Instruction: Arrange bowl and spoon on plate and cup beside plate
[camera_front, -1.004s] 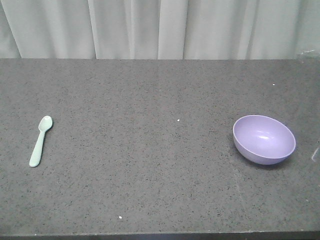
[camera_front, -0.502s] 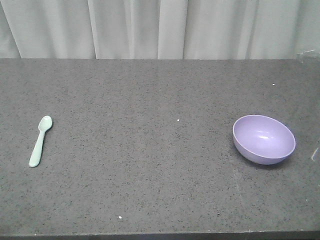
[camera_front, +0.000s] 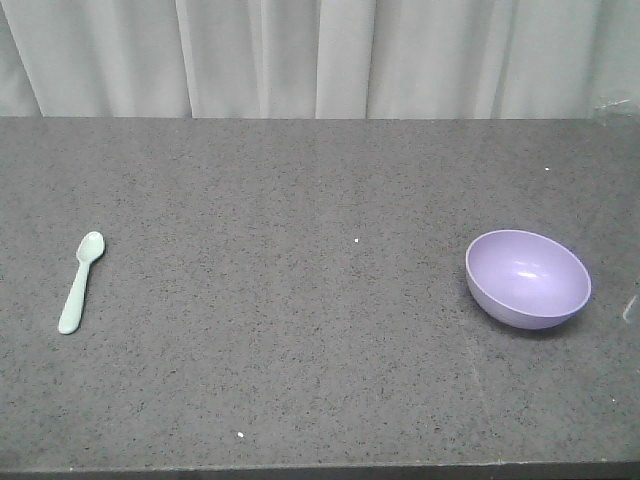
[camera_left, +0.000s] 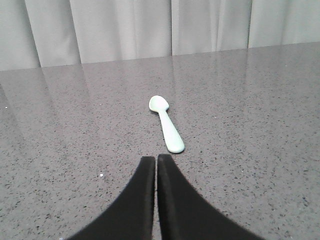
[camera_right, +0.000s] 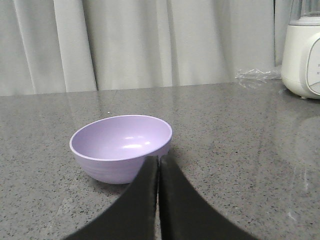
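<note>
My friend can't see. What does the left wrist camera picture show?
A pale mint spoon lies on a grey speckled table, its scoop pointing away from the camera. Just short of its handle, the black left pincer is shut and not touching the spoon. A pale curtain hangs behind the table.

Dark grey counter (camera_front: 320, 350), salted all over with fine black and pale flecks (a few brighter white specks stand out). Pale mint spoon (camera_front: 80, 282), plain. Lavender-purple bowl (camera_front: 527, 279), matte, unpatterned, with small white glints inside. Whitish-grey curtain (camera_front: 320, 55), vertical shadow stripes along its folds. Solid black left fingers (camera_left: 142, 200) and right fingers (camera_right: 145, 200). Cream-white appliance (camera_right: 302, 55) at the right wrist view's edge, greyer on top.
</note>
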